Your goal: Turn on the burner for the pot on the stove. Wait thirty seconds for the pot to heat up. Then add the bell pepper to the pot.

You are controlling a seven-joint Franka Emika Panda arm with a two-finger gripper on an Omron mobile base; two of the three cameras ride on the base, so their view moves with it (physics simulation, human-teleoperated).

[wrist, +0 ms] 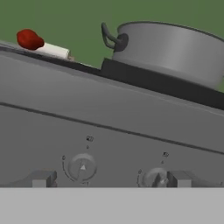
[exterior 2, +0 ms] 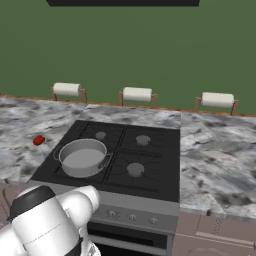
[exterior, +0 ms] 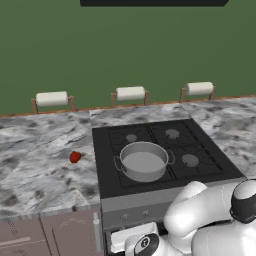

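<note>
The gripper was held low in front of the stove, facing the grey front panel, and its two finger tips stood well apart at the bottom of the hand view. Between them, on the panel, sat two small round knobs: the left-hand knob lay just inside the left tip, and the right-hand knob nearly touched the right tip. Neither knob was centred between the jaws, so the coming move appeared to turn on a sideways shift toward whichever knob served the pot's burner, then a short advance and a closing; which knob that was could not be told from the small marks above them. The pot stood on the front-left burner of the cooktop, directly above and behind the panel, up and to the right of the jaws in the hand view, with one loop handle showing at its side. Its pale inside looked empty, so the heating step seemed not yet begun. The bell pepper lay on the marble counter to the left of the stove, well apart from the pot and from the gripper.
</note>
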